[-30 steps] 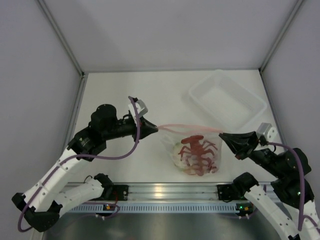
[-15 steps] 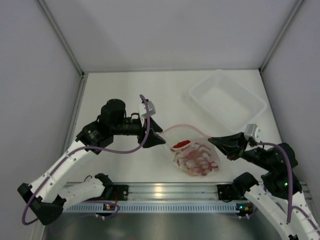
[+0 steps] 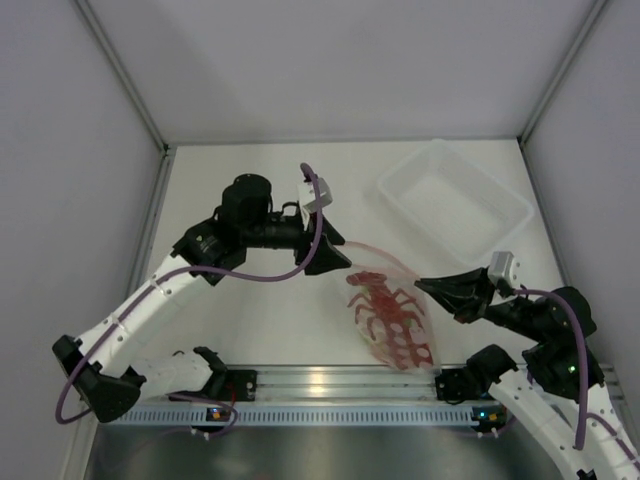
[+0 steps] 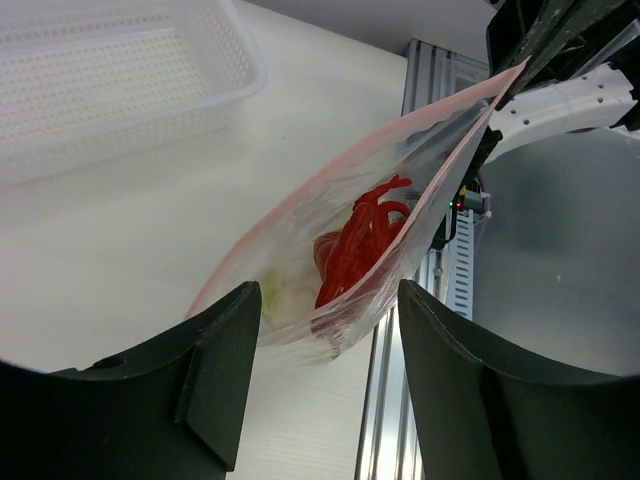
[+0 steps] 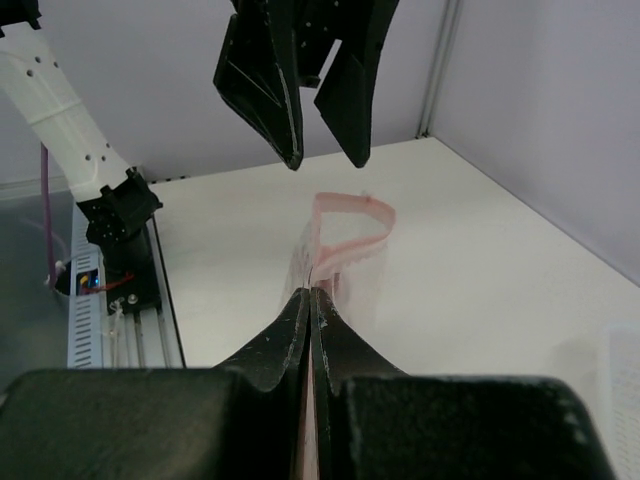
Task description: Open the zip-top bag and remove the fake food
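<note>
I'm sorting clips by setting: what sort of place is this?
Probably a robot test booth: plain grey panel walls close in a white table, and an aluminium mounting rail runs along its near edge.

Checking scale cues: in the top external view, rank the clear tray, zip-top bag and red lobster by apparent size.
1. clear tray, largest.
2. zip-top bag, smaller, though it seems held up nearer the camera.
3. red lobster, smallest, inside the bag.
</note>
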{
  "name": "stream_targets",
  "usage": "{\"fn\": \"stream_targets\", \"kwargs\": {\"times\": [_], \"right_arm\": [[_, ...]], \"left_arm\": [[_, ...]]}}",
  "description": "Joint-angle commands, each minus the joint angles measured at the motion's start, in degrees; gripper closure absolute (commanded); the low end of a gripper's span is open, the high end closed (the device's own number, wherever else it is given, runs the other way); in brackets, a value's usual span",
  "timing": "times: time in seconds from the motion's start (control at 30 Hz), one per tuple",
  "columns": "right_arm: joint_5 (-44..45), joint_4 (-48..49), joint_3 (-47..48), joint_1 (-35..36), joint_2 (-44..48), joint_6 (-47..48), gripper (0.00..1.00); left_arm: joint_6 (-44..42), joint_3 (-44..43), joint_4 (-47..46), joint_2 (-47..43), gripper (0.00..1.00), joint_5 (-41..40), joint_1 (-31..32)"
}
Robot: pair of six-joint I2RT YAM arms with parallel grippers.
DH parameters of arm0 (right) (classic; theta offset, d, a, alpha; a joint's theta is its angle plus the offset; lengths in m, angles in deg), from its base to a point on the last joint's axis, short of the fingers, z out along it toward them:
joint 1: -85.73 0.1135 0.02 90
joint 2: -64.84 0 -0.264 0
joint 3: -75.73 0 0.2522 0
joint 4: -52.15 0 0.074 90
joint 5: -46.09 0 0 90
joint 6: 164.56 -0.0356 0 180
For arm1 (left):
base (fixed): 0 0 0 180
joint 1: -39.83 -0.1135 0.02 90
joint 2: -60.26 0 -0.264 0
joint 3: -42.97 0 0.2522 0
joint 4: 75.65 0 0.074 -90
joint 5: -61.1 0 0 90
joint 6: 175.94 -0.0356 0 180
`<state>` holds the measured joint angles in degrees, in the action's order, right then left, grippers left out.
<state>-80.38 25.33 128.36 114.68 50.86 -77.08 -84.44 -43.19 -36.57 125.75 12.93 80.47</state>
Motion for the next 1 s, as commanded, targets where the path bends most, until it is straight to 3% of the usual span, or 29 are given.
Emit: {"fn": "stream_targets", "kwargs": {"times": [0.0,0.53,0.97], "right_arm": [[-2.55,5.50,0.50,-0.65,0.79,1.21,1.00],[-5.72,4.01,1.64,-0.65,0.00,3.93,1.00],[-8.97,3.48,2.00,-0.65,0.18,4.46,1.00]], "left_arm": [[-0.97,-1.95,-2.29,1.47,0.37,-3.14,2.59],[-3.34,-6.96,-8.36,4.99,0.37,-7.55,3.13],[-16.35,-8.28,-8.54,11.41,0.37,3.52,3.04]]}}
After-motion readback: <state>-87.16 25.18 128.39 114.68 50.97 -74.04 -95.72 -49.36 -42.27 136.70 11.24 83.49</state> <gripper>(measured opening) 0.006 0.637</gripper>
